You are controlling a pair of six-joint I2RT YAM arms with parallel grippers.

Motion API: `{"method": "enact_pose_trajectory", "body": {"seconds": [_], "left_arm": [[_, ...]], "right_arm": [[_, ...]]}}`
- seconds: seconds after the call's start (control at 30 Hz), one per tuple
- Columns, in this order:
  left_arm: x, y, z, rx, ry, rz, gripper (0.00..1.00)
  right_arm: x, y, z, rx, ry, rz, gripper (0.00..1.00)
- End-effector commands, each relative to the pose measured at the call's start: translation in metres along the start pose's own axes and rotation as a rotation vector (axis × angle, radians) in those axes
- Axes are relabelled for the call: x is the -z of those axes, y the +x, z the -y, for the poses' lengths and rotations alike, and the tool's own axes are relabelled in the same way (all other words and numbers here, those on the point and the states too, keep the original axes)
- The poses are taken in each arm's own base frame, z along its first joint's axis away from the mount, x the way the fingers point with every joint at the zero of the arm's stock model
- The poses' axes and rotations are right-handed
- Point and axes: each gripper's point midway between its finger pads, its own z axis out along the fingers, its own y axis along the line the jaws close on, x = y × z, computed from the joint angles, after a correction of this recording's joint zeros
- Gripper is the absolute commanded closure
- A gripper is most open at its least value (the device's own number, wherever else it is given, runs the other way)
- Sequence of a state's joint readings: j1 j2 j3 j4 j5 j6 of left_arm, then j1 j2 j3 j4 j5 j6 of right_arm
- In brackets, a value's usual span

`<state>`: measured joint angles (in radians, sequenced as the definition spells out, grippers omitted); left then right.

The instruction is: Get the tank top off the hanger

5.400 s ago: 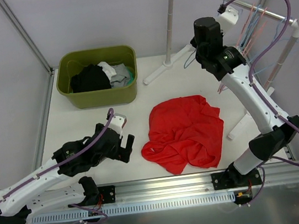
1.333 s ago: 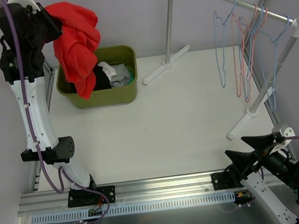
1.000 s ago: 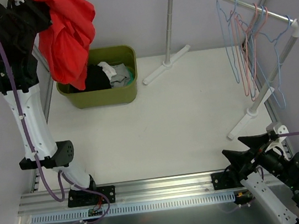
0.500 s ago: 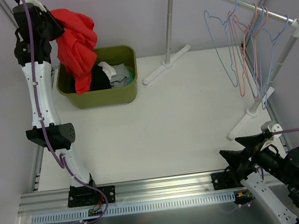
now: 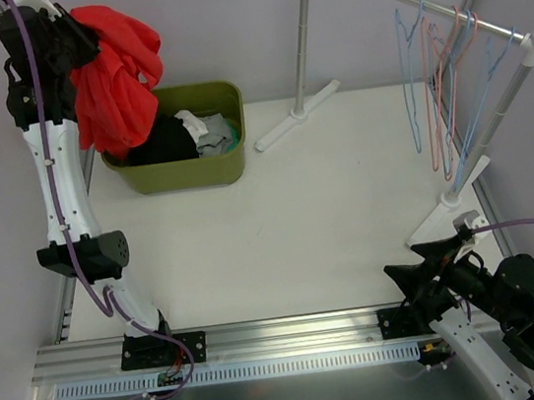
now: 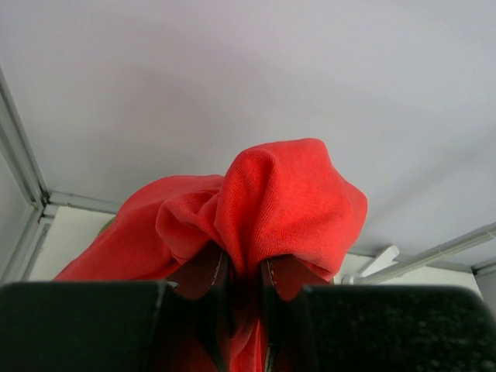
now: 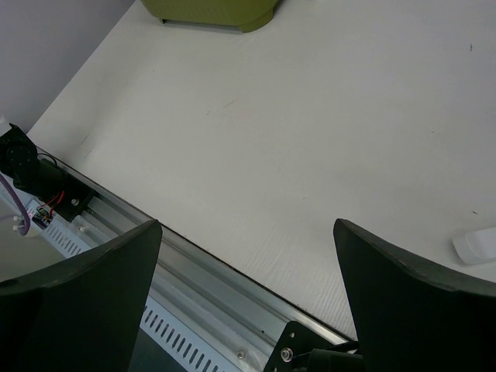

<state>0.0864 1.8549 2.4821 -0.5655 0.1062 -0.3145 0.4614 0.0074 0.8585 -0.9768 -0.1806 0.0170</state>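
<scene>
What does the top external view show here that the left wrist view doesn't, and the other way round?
Only top external: the green bin of clothes, the bare hangers, and the right arm low at the near edge, jaws open. Only left wrist: the jaws shut on a bunched fold. Both: the red tank top, held high by the left arm.

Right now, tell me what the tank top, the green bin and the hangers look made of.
The tank top looks soft matte red knit fabric: fine weave, bunched folds. The green bin is probably moulded plastic: smooth, glossy walls. The hangers are thin coloured wire, likely coated metal; too fine to confirm.
</scene>
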Motion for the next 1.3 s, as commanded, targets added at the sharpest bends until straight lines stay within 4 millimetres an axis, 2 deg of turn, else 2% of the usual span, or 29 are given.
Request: {"method": "enact_pose_trajectory", "body": {"seconds": [0.0, 0.07, 0.17, 0.3, 0.4, 0.43, 0.47, 0.53, 0.57, 0.6, 0.63, 0.67, 0.73, 0.8, 0.9, 0.97, 1.0, 1.03, 1.07, 1.1, 1.2, 1.23, 1.27], "left_arm": [[-0.040, 0.048, -0.008, 0.022, 0.046, -0.106, 1.00], [-0.052, 0.069, -0.012, 0.033, 0.055, -0.157, 1.00], [-0.063, 0.091, -0.015, 0.046, 0.070, -0.209, 1.00], [-0.067, 0.117, -0.012, 0.058, 0.100, -0.278, 1.00], [-0.068, 0.144, 0.003, 0.035, 0.133, -0.336, 1.00], [-0.068, 0.154, 0.017, 0.025, 0.165, -0.357, 1.00], [-0.069, 0.165, 0.018, 0.014, 0.169, -0.384, 1.00], [-0.069, 0.184, 0.034, -0.012, 0.188, -0.419, 1.00], [-0.069, 0.202, 0.045, -0.022, 0.204, -0.455, 1.00], [-0.071, 0.210, 0.045, -0.037, 0.185, -0.463, 1.00], [-0.071, 0.216, 0.045, -0.051, 0.172, -0.472, 1.00], [-0.071, 0.232, 0.043, -0.055, 0.153, -0.503, 1.00], [-0.074, 0.244, 0.026, -0.034, 0.060, -0.516, 1.00], [-0.074, 0.273, 0.010, 0.011, -0.022, -0.576, 1.00], [-0.069, 0.325, 0.003, 0.105, -0.078, -0.704, 1.00], [-0.067, 0.354, -0.010, 0.113, -0.147, -0.762, 1.00], [-0.062, 0.367, -0.012, 0.110, -0.164, -0.808, 1.00], [-0.062, 0.369, -0.012, 0.107, -0.163, -0.823, 1.00], [-0.061, 0.381, -0.014, 0.106, -0.160, -0.862, 1.00], [-0.060, 0.381, -0.012, 0.101, -0.151, -0.875, 0.99], [-0.056, 0.348, 0.003, 0.093, -0.097, -0.838, 0.85], [-0.051, 0.315, 0.015, 0.087, -0.063, -0.779, 0.82], [-0.048, 0.298, 0.019, 0.080, -0.056, -0.745, 0.66]], "right_arm": [[0.019, -0.012, -0.013, 0.015, -0.078, 0.154, 0.00], [0.019, -0.011, -0.011, 0.016, -0.070, 0.153, 0.01], [0.016, -0.010, -0.009, 0.018, -0.062, 0.146, 0.01], [0.011, -0.007, -0.008, 0.020, -0.060, 0.129, 0.01], [0.008, -0.005, -0.007, 0.017, -0.062, 0.129, 0.01], [0.008, -0.006, -0.008, 0.014, -0.064, 0.130, 0.00], [0.008, -0.006, -0.008, 0.013, -0.067, 0.130, 0.01], [0.009, -0.008, -0.011, 0.011, -0.077, 0.138, 0.01], [0.011, -0.010, -0.012, 0.008, -0.079, 0.144, 0.00], [0.012, -0.011, -0.013, 0.010, -0.084, 0.150, 0.01], [0.015, -0.014, -0.014, 0.010, -0.087, 0.160, 0.00], [0.016, -0.015, -0.015, 0.008, -0.091, 0.162, 0.01], [0.018, -0.016, -0.016, 0.009, -0.094, 0.169, 0.01], [0.017, -0.014, -0.016, 0.009, -0.094, 0.164, 0.00], [0.015, -0.013, -0.015, 0.001, -0.093, 0.166, 0.00], [0.015, -0.014, -0.018, -0.011, -0.106, 0.170, 0.01], [0.016, -0.014, -0.019, -0.013, -0.113, 0.171, 0.00], [0.017, -0.015, -0.021, -0.016, -0.121, 0.173, 0.00], [0.021, -0.016, -0.023, -0.017, -0.131, 0.174, 0.01], [0.023, -0.016, -0.024, -0.018, -0.133, 0.178, 0.01], [0.033, -0.020, -0.025, -0.022, -0.128, 0.203, 0.01], [0.034, -0.021, -0.025, -0.023, -0.128, 0.208, 0.01], [0.036, -0.022, -0.026, -0.030, -0.128, 0.211, 0.01]]}}
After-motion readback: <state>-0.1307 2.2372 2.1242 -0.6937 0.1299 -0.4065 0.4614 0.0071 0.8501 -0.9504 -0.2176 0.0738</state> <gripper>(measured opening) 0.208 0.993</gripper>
